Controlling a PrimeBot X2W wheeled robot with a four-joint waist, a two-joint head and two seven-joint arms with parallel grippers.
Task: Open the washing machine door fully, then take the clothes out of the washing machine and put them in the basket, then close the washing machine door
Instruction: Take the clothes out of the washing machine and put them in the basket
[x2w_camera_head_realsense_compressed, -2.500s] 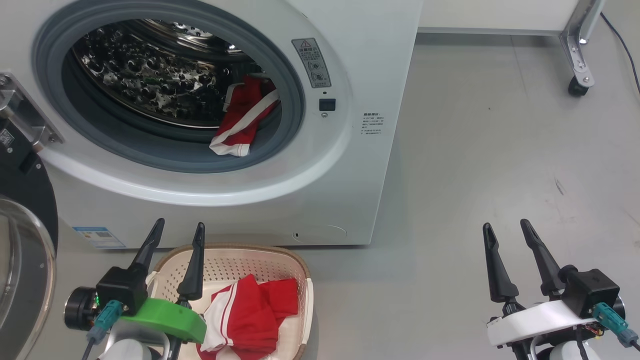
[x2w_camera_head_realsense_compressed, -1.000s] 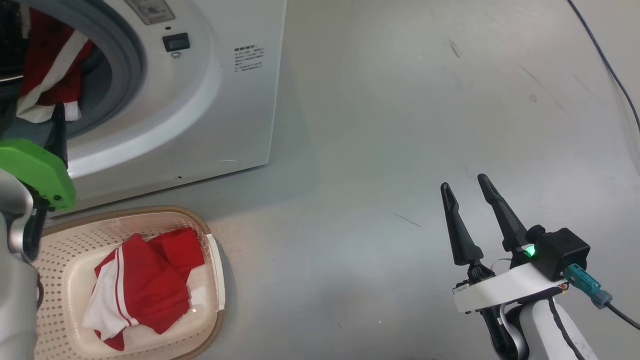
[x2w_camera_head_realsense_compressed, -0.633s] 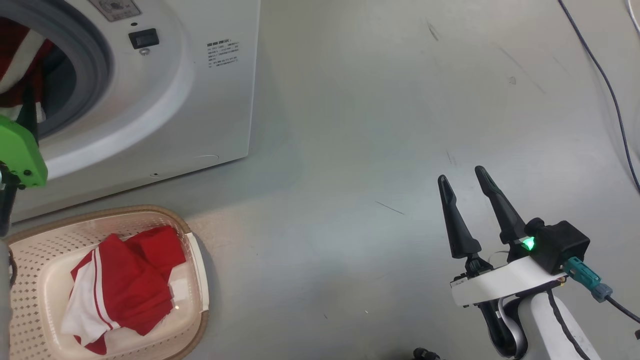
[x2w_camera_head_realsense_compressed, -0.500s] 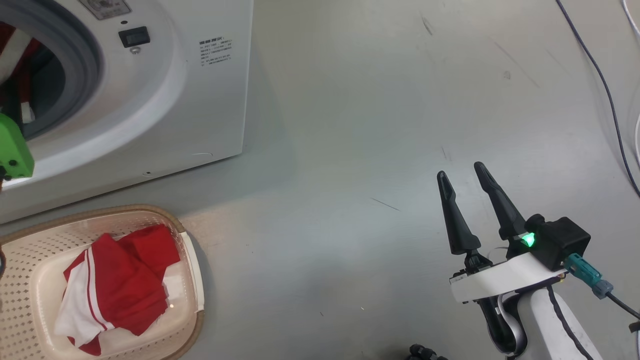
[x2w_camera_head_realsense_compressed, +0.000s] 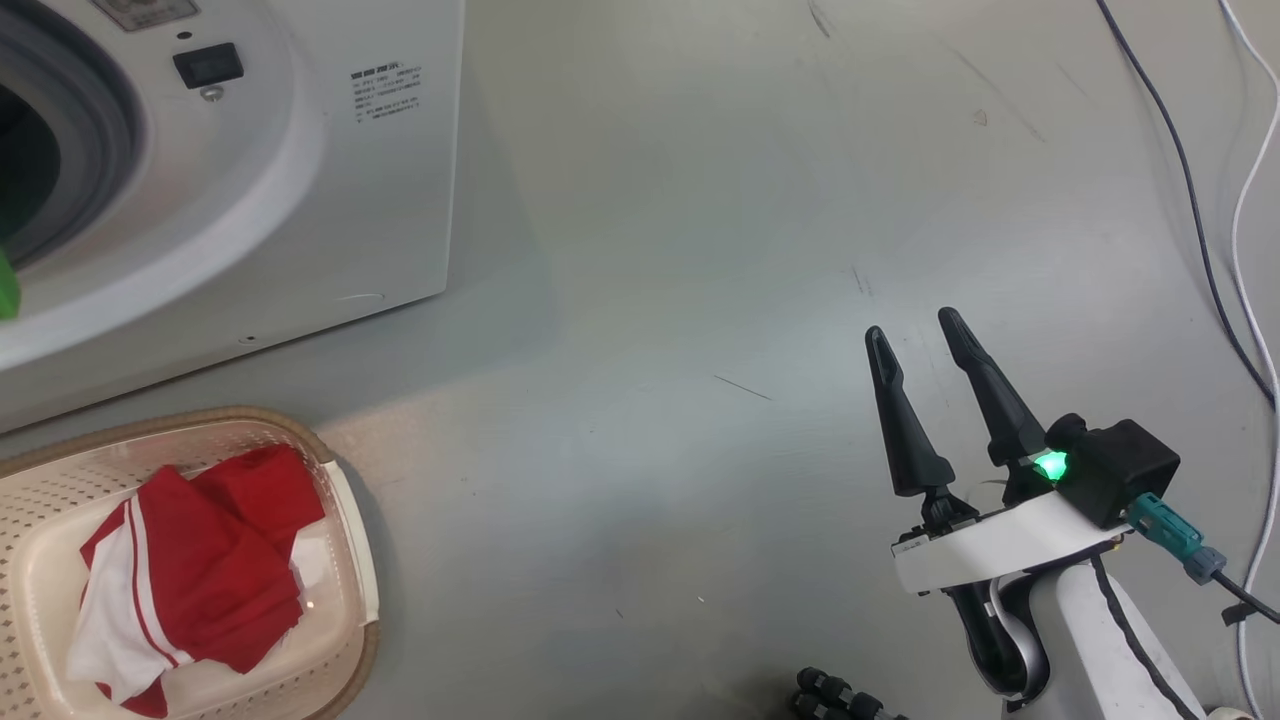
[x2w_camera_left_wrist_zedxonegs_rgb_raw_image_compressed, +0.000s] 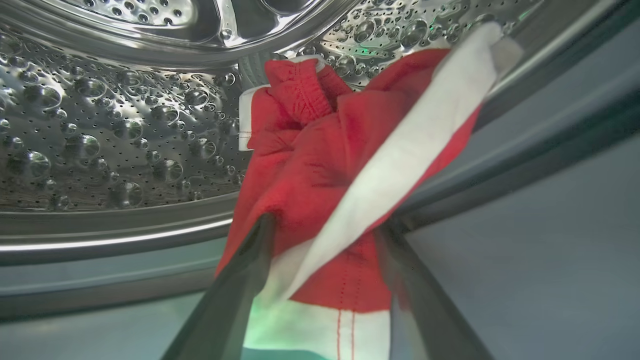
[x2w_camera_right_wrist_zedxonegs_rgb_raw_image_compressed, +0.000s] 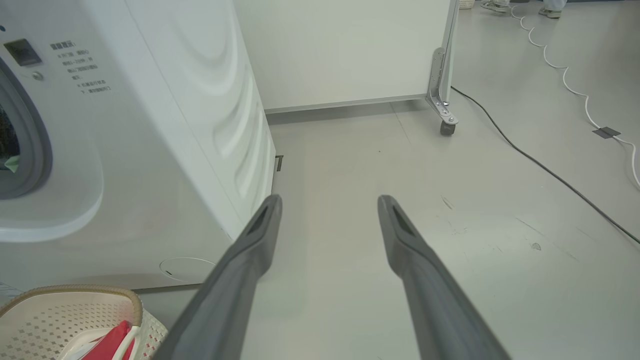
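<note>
A cream basket (x2w_camera_head_realsense_compressed: 100, 478) with a brown rim is seen at the lower left of the head view, set on the floor (x2w_camera_head_realsense_compressed: 650, 250) just in front of the washing machine (x2w_camera_head_realsense_compressed: 380, 200). Red clothes (x2w_camera_head_realsense_compressed: 200, 560) with white stripes are bunched inside it, below the rim. At the upper left of that view the machine's round mouth is left uncovered, and its grey rubber ring (x2w_camera_head_realsense_compressed: 95, 150) is shown.

In the left wrist view, a second red garment (x2w_camera_left_wrist_zedxonegs_rgb_raw_image_compressed: 310, 165) with a broad white band is draped from the steel drum (x2w_camera_left_wrist_zedxonegs_rgb_raw_image_compressed: 100, 125) over the lip of the mouth. The left hand (x2w_camera_left_wrist_zedxonegs_rgb_raw_image_compressed: 326, 225) is held open there, its two fingers spread with the cloth between them; no pinch on the fabric is made.

The right hand (x2w_camera_head_realsense_compressed: 910, 325) is held open and empty over bare floor at the lower right of the head view, well apart from the basket and the machine.

The floor is pale grey, smooth and lightly scuffed. A dark cable (x2w_camera_head_realsense_compressed: 1190, 200) and a white cable (x2w_camera_head_realsense_compressed: 1250, 200) are trailed along the right edge. Beyond the machine, at the top of the right wrist view, a white panel (x2w_camera_right_wrist_zedxonegs_rgb_raw_image_compressed: 350, 50) on a castor (x2w_camera_right_wrist_zedxonegs_rgb_raw_image_compressed: 446, 127) is seen.
</note>
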